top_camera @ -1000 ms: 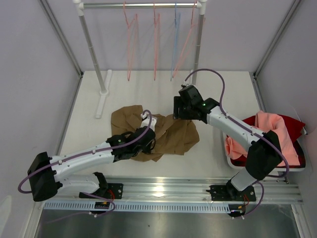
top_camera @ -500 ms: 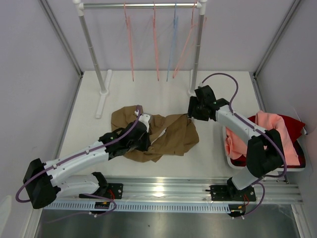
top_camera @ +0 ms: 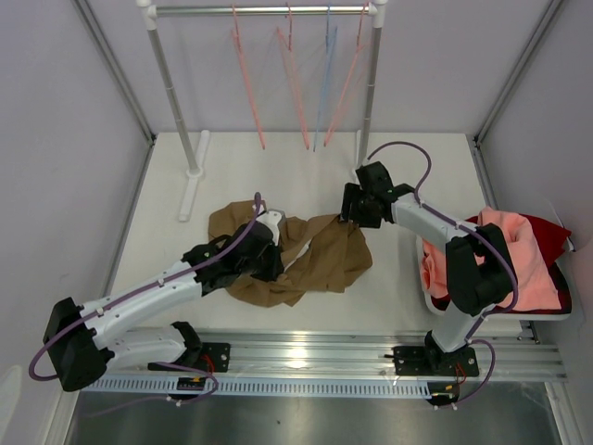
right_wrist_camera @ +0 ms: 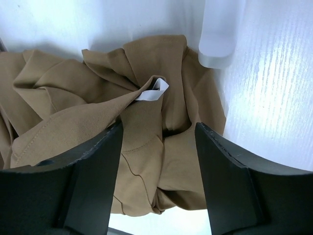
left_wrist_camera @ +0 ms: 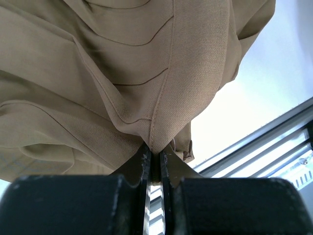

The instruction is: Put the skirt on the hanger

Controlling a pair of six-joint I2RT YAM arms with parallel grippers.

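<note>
The skirt lies crumpled on the table, just in front of my two arms. It is well apart from the hanger, which hangs w/ others on the rail at the back. The step in hand, as I judge it, is to spread the skirt and find its waist edge before any hanger comes in. To do it well I should hold the waist at two points, not a random fold. The white label in the R wrist view is prob. sewn near the waist, so it is a good mark to aim for. Then lift slowly, both sides level, so the cloth opens and does not twist.

My L claw is pressed nearly together and pinches a fold of the skirt along a seam. The cloth fans out from the pinch, so the grip looks firm. My R claw is spread wide over the right edge of the skirt, w/ nothing inside. Whether its tips touch the cloth, I cannot tell. Further right lies a pink cloth; that one is not my business.
</note>
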